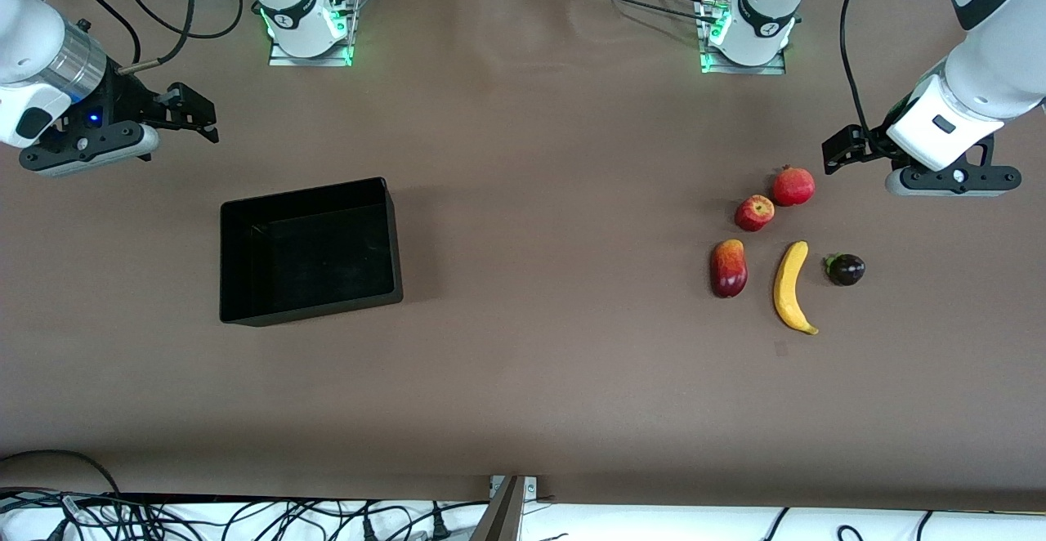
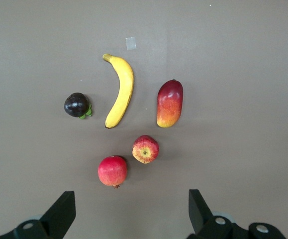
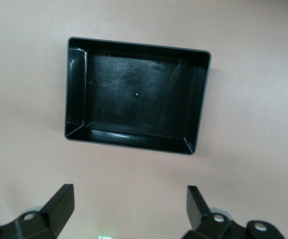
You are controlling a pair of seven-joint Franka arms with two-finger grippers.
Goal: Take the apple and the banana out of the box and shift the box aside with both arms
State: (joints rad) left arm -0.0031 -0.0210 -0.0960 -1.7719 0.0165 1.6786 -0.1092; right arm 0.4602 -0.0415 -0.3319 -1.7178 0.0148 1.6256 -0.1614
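Nearest the front camera lay the banana (image 1: 792, 288), flat on the brown worktop (image 1: 539, 198) toward the left arm's end, already outside the box (image 1: 309, 250); that was no place to start a left-to-right account, however, so the rest ran from the right arm's end across.

Over the bare worktop at its own end hung the right gripper (image 1: 184, 116), its fingers (image 3: 59, 206) spread wide and holding nothing; just nearer the camera than it sat the box, black and shallow, and the right wrist view showed its floor bare, with no fruit in it; the middle of the worktop carried nothing.

Toward the left arm's end the fruit lay in a loose group: a mango (image 1: 728, 267) beside the banana, the apple (image 1: 754, 212) a little farther from the camera and almost touching a pomegranate (image 1: 793, 186), and a small dark mangosteen-like fruit (image 1: 845, 269) beside the banana; the left gripper (image 1: 850, 149) hung over the worktop just beside the pomegranate, fingers (image 2: 59, 214) likewise spread and empty.

Judged from this layout, the unpacking was done, or was never needed; what remained was shifting the box; that would call for both arms to come to it, one gripper at each short wall, and the left arm had the long reach to make.
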